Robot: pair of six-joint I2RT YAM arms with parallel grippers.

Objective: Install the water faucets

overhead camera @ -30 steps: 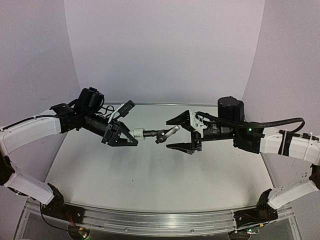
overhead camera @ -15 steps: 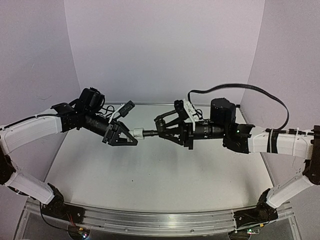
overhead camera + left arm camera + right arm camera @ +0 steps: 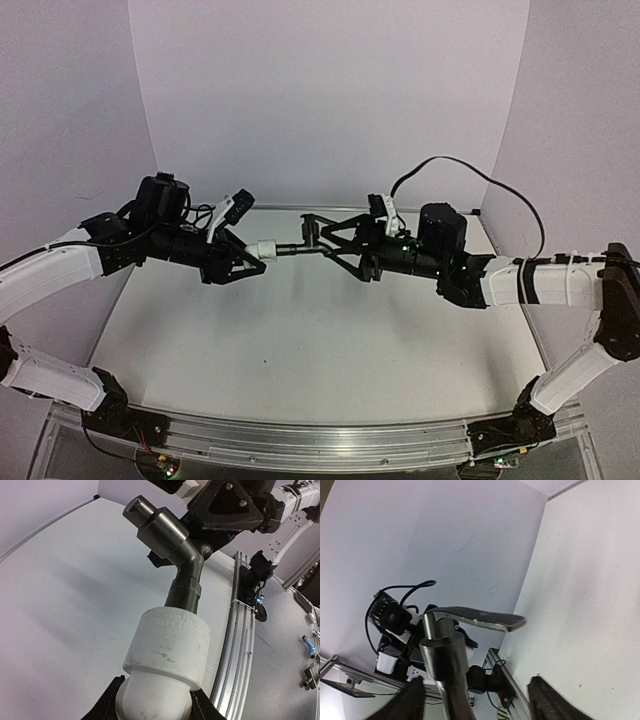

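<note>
My left pincer [image 3: 250,256] is closed on the white fitting [image 3: 266,247], with the fingers pressing its rounded rear part. I hold it up in the air above the table [image 3: 300,330], with the open mouth pointing toward 3 o'clock in the top view. This way the other arm can reach the mouth from the opposite side.

The water faucet [image 3: 298,248] sits in that mouth. In my left wrist view its dark stem goes into the fitting at about 12 o'clock, and the valve neck with the handle's hub turns away toward 11 o'clock. I cannot tell how deep the thread is seated.

My right pincer [image 3: 318,240] comes from 3 o'clock and is wide. In its own view one finger is at 7 o'clock and the other at 5 o'clock. The faucet body stands between them and I see no contact with either finger. The lever handle [image 3: 480,617] lies across the top of the body and points toward 3 o'clock in that view.

I judge that the fitting is held stiff so that the faucet can be turned against it. The right fingers stand on both sides of the body so that they can close on it for a turn. The step in hand seems to be the screwing, and it looks not finished. If the right fingers close on the thin lever and not on the body, the grip may slip.
</note>
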